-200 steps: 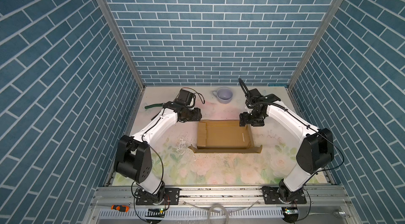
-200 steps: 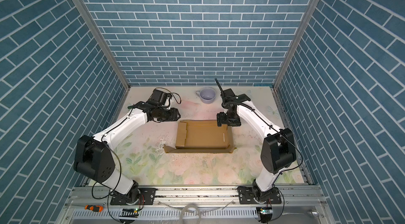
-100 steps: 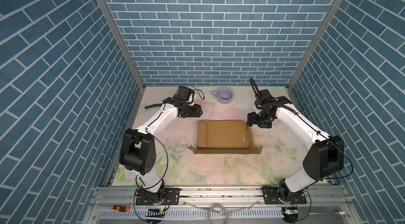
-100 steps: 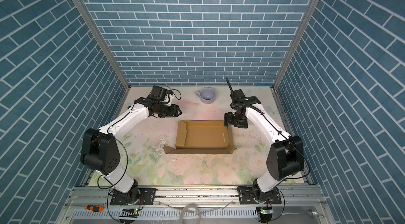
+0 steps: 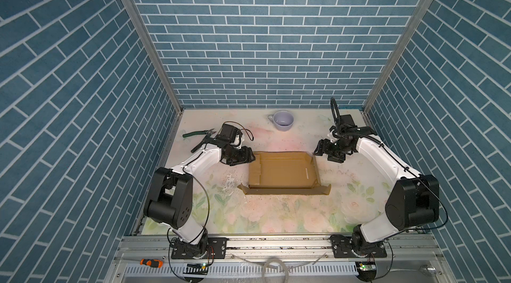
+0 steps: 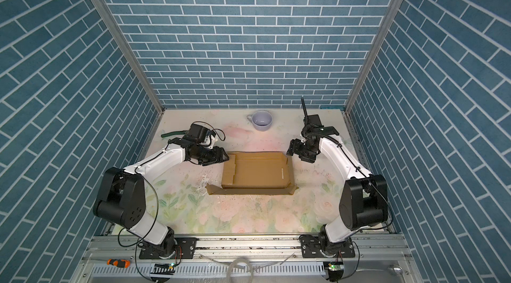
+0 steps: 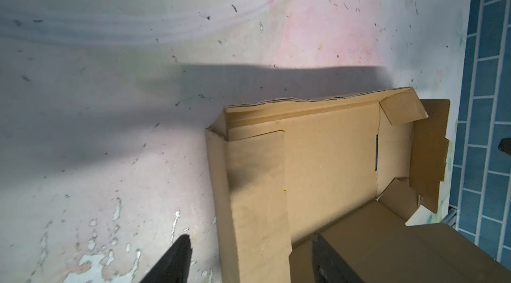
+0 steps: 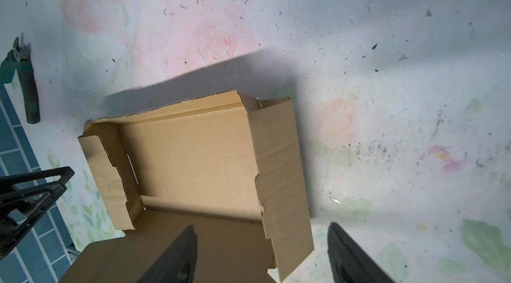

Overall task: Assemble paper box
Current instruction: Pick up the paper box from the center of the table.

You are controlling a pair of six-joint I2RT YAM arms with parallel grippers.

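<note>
The paper box (image 5: 282, 171) (image 6: 257, 169) is a shallow brown cardboard tray on the flowered table, with its front flap standing up. My left gripper (image 5: 249, 156) (image 6: 225, 156) is at its far left corner. In the left wrist view the left gripper (image 7: 250, 258) is open, and the box's folded left wall (image 7: 257, 198) runs between its fingers without touching them. My right gripper (image 5: 318, 153) (image 6: 290, 150) is at the far right corner. In the right wrist view the right gripper (image 8: 262, 252) is open, and the upright right flap (image 8: 279, 171) stands between its fingers.
A lilac cup (image 5: 282, 120) (image 6: 261, 120) stands at the back centre. Green-handled cutters (image 5: 197, 133) (image 8: 26, 85) lie at the back left, behind my left arm. An orange screwdriver (image 5: 151, 262) lies on the front rail. Blue brick walls close in three sides.
My left gripper has come forward to the box's far left corner. My right gripper has shifted slightly right, over the box's right edge.
</note>
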